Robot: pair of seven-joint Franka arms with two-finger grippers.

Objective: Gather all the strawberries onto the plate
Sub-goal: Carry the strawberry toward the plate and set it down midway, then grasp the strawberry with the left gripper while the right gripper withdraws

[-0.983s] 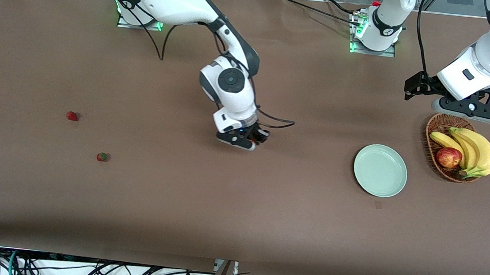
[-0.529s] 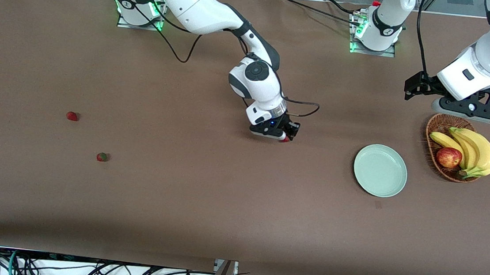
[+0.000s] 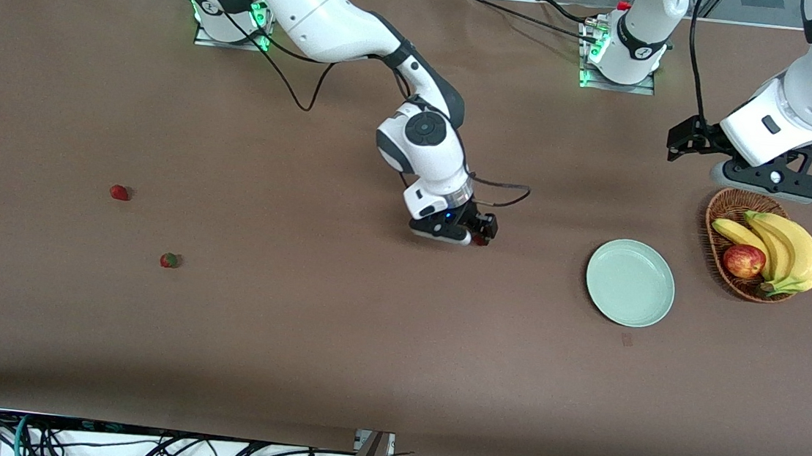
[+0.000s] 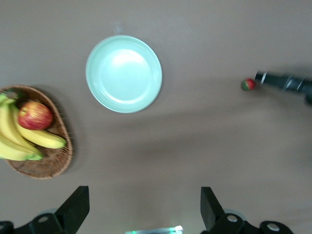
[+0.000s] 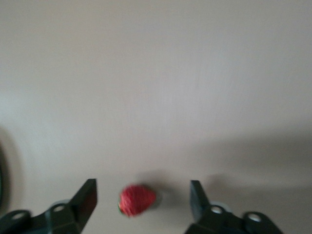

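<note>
My right gripper [image 3: 470,238] is low over the middle of the table, open. One strawberry [image 3: 479,240] lies between its fingers and touches neither, as the right wrist view [image 5: 137,200] shows; its shadow is right beside it. Two more strawberries [image 3: 119,193] [image 3: 169,260] lie toward the right arm's end of the table. The pale green plate [image 3: 630,282] is empty and sits beside the basket, apart from the right gripper. My left gripper [image 3: 774,183] is open and empty, high in the air above the basket. The left wrist view shows the plate [image 4: 124,73] and the strawberry [image 4: 248,85].
A brown wicker basket [image 3: 716,224] holding bananas [image 3: 786,250] and a red apple [image 3: 743,260] stands at the left arm's end, beside the plate. Cables hang along the table edge nearest the front camera.
My right gripper moved with the strawberry toward the plate, then came down a little. The strawberry now sits loose between the open fingers. My left gripper shifted slightly.
</note>
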